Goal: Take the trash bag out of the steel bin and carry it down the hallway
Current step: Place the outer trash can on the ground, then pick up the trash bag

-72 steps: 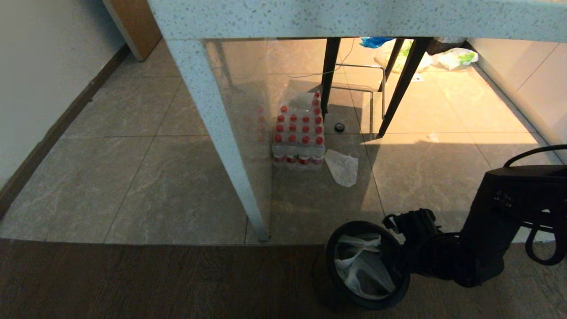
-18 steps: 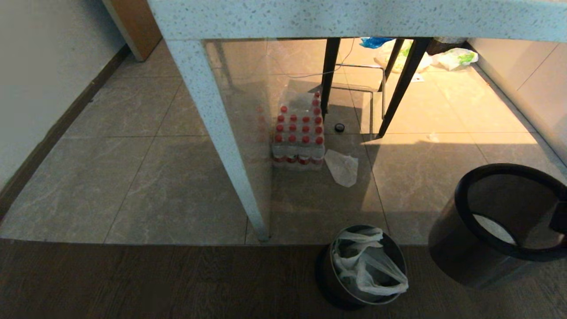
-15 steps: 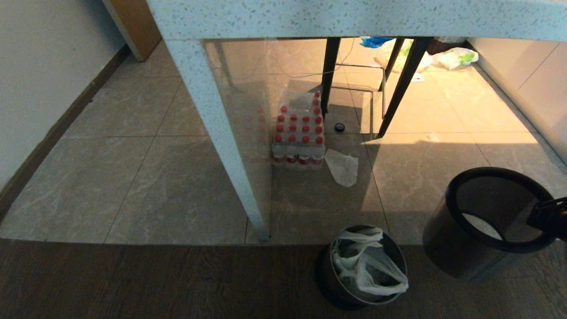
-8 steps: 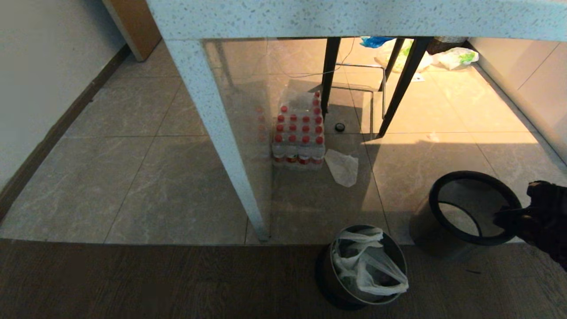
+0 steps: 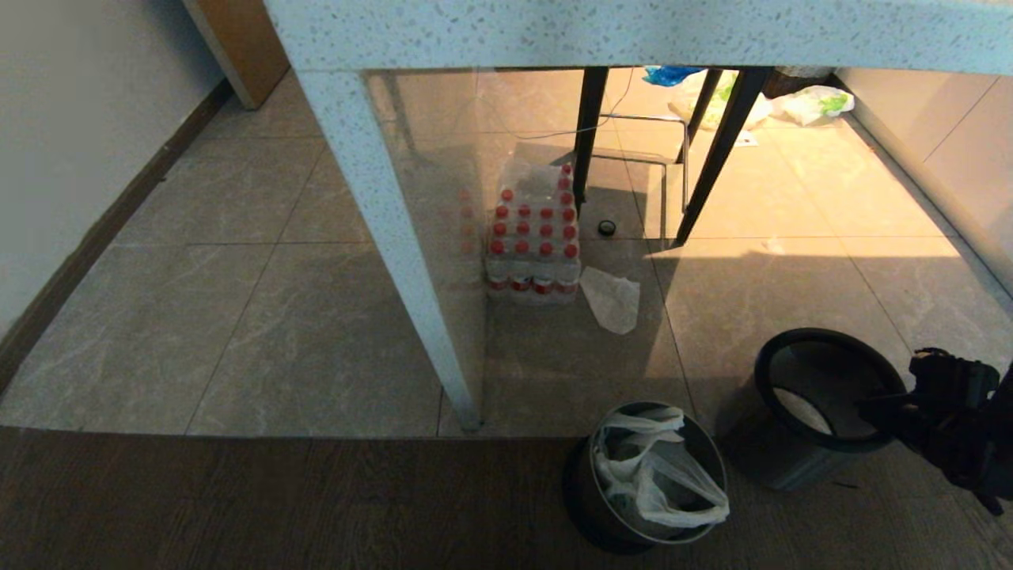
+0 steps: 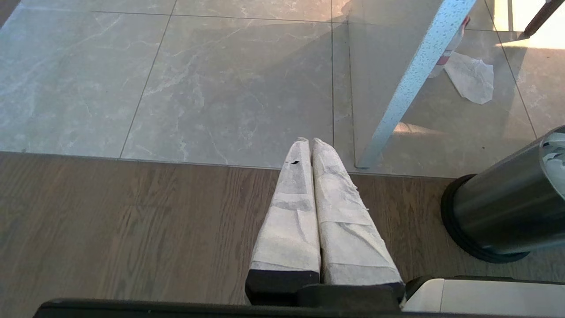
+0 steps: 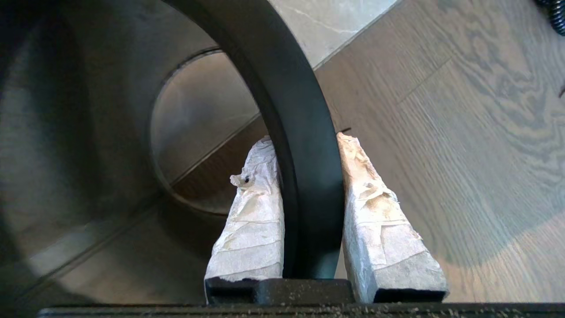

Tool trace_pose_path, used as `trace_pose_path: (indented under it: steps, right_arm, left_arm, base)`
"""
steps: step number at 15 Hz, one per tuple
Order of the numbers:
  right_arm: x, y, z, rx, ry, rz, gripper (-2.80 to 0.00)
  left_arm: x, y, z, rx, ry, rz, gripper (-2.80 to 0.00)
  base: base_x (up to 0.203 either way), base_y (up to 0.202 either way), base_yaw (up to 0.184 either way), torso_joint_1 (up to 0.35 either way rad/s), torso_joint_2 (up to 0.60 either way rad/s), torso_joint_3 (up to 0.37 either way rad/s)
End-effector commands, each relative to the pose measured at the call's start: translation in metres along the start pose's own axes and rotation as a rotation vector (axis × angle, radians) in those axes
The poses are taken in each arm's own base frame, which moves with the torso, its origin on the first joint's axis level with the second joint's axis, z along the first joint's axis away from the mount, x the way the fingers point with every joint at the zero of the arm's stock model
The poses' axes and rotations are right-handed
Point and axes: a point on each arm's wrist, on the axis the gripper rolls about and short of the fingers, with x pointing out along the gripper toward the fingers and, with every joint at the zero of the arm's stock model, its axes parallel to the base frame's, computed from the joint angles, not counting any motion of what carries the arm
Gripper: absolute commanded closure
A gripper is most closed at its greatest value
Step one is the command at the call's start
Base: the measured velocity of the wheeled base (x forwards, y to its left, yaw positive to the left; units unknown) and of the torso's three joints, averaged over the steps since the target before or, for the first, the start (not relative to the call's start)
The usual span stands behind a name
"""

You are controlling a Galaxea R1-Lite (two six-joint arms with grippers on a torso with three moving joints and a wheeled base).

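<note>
Trash bag [image 5: 661,483] inside liner; steel bin [image 5: 807,412] bottomless

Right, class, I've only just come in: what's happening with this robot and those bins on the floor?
The right gripper is clamped on the black rim of a steel outer shell, which has no bottom, holding it low over the floor to the right. The inner steel bin stands on the wood floor with the trash bag still inside. The left gripper hangs shut and idle over the floor.
</note>
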Motion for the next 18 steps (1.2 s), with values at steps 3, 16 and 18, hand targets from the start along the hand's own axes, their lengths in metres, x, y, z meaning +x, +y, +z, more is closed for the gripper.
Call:
trace_pose_path:
  steps: [3, 16, 18]
  right_arm:
    - [0.009, -0.002, -0.015, -0.011, 0.038, -0.01, 0.0]
    - [-0.138, 0.01, 0.072, -0.144, 0.123, 0.159, 0.0]
    - [-0.177, 0.036, 0.055, -0.254, 0.242, 0.268, 0.0]
  left_arm:
    - [0.0, 0.0, 0.0, 0.0, 0.001, 0.001, 0.0]
    - [0.0, 0.0, 0.0, 0.0, 0.0, 0.001, 0.0]
    - [0.0, 0.0, 0.0, 0.0, 0.001, 0.0, 0.0]
  base:
    - [0.0, 0.0, 0.0, 0.0, 0.0, 0.0]
    - [0.0, 0.0, 0.0, 0.0, 0.0, 0.0]
    - [0.0, 0.0, 0.0, 0.0, 0.0, 0.0]
